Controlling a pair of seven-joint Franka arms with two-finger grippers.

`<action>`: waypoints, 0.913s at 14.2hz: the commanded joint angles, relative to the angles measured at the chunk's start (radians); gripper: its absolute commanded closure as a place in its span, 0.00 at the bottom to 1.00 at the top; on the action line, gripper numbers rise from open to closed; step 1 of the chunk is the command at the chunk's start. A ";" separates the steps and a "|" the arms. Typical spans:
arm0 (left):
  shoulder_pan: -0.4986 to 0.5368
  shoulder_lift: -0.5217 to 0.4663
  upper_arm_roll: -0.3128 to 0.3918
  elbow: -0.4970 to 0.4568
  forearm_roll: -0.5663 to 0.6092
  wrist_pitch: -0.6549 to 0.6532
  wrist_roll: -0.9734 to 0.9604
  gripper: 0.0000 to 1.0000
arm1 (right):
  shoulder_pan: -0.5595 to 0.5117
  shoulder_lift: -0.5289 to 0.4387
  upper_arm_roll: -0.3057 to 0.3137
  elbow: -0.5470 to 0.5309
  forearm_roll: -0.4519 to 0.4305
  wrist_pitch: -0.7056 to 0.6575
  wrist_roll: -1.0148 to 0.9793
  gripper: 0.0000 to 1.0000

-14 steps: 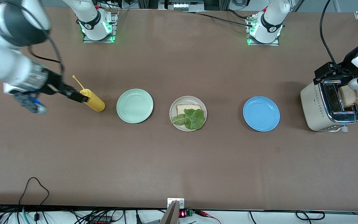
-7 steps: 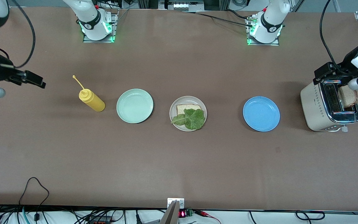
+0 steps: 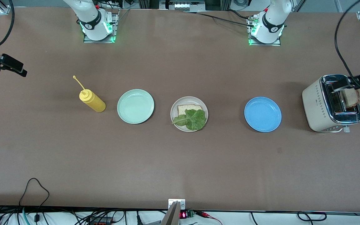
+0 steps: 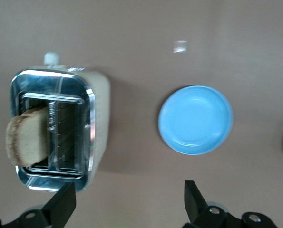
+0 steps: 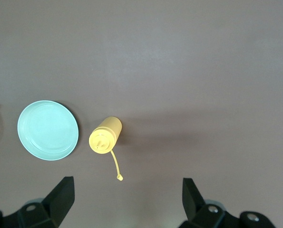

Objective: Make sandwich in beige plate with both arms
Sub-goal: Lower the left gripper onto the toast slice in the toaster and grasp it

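Top slice fetch: left claw [image 4: 127, 204] is held spread above the toaster [image 3: 331, 103]; toast [image 3: 351, 98] must be pinched next. Right claw [image 5: 124, 202] waits spread.

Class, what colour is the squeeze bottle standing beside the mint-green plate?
Yellow: the squeeze bottle shows best in the front view.

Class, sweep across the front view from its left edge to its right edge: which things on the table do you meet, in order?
Yellow bottle → green plate → beige plate holding bread and lettuce → blue plate → toaster with a bread slice in it.
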 commanded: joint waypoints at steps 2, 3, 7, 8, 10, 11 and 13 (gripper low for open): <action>0.151 0.167 -0.006 0.105 -0.006 -0.017 0.029 0.00 | 0.004 0.055 0.001 0.025 -0.002 -0.044 -0.014 0.00; 0.165 0.201 -0.006 0.122 -0.008 -0.017 0.041 0.00 | 0.004 0.058 0.002 0.027 -0.010 -0.044 -0.014 0.00; 0.232 0.286 -0.006 0.172 -0.005 -0.017 0.149 0.00 | 0.001 0.081 0.002 0.030 -0.010 -0.041 -0.016 0.00; 0.252 0.292 -0.006 0.173 -0.006 -0.016 0.178 0.00 | -0.006 0.085 0.002 0.027 0.001 -0.047 -0.016 0.00; 0.286 0.336 -0.006 0.188 -0.008 -0.008 0.233 0.00 | -0.014 0.091 0.001 0.025 -0.001 -0.044 -0.020 0.00; 0.291 0.350 -0.006 0.192 -0.008 -0.007 0.262 0.00 | -0.016 0.093 0.001 0.025 0.001 -0.045 -0.020 0.00; 0.301 0.356 -0.006 0.191 -0.003 -0.007 0.316 0.00 | -0.013 0.093 0.001 0.025 -0.002 -0.045 -0.017 0.00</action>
